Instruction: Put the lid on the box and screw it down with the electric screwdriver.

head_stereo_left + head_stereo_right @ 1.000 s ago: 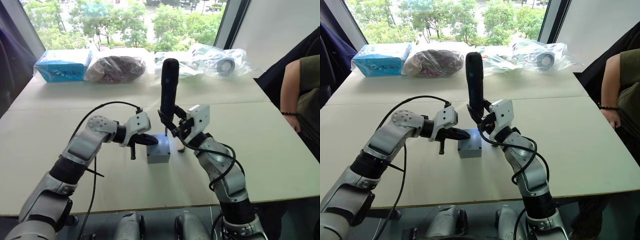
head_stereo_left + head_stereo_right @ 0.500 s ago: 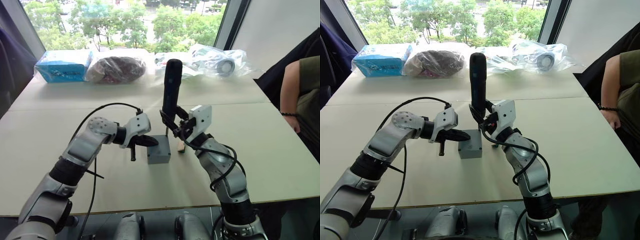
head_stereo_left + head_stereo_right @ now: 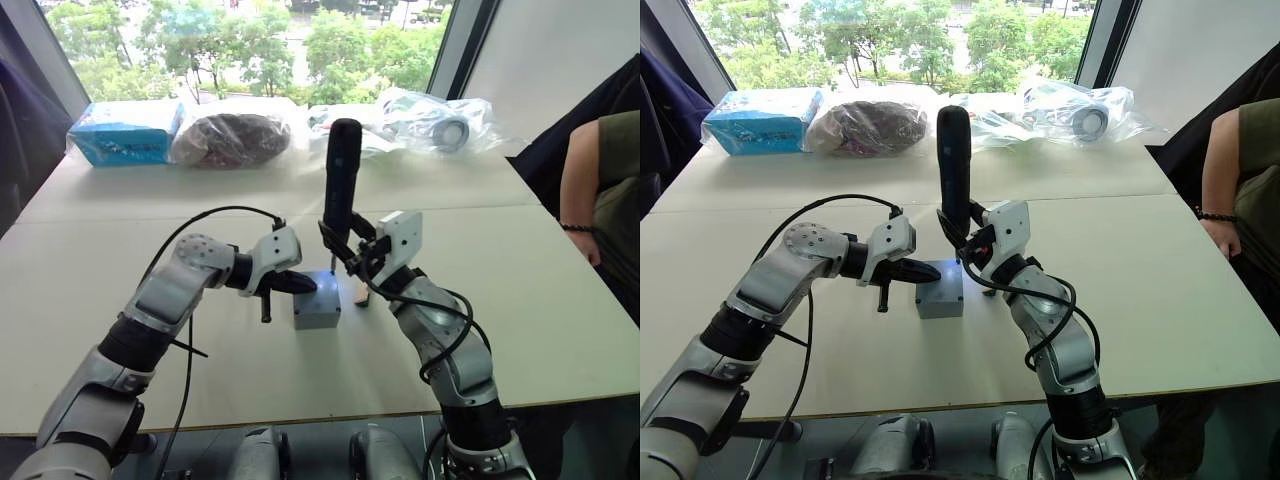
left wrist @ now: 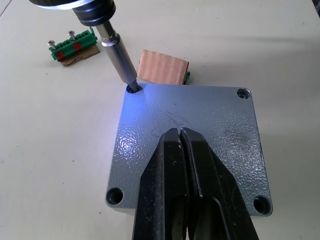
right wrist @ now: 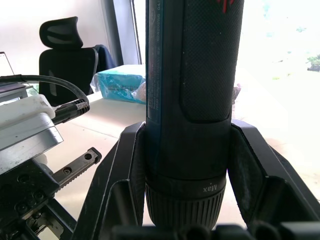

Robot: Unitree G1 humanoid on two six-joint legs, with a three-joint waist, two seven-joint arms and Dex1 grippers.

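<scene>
Lid (image 4: 200, 131): is sitting flat on top of the box (image 3: 316, 314), closing it; grey-blue speckled surface with a hole at each corner; a bluish-white glow is falling on the corner under the tool.
Box: is standing on the table (image 3: 120, 300) between the two grippers, near the table's middle.
Electric screwdriver (image 3: 339, 180): is standing almost upright, slightly tilted; its metal bit (image 4: 118, 59) is sitting in one of the lid's corner holes, the one nearest the brown block.
Right gripper (image 5: 187, 165): is clamping the screwdriver's dark barrel, one black finger on each side, just above the ring marked "Max".
Left gripper (image 4: 181, 134): fingers are pressed together with nothing between them; the tips are resting on the lid's top, pointing toward its middle.
Green-and-tan block (image 4: 73, 46): is lying on the table beyond the box, apart from it, with small screws standing up from it.
Brown block (image 4: 163, 68): is lying just to the right of the box.
Far table edge: a blue packet (image 3: 125, 128) and clear bags (image 3: 430, 118) are lying by the window.
Person's arm (image 3: 585, 185): is resting beside the table on the robot's right.
</scene>
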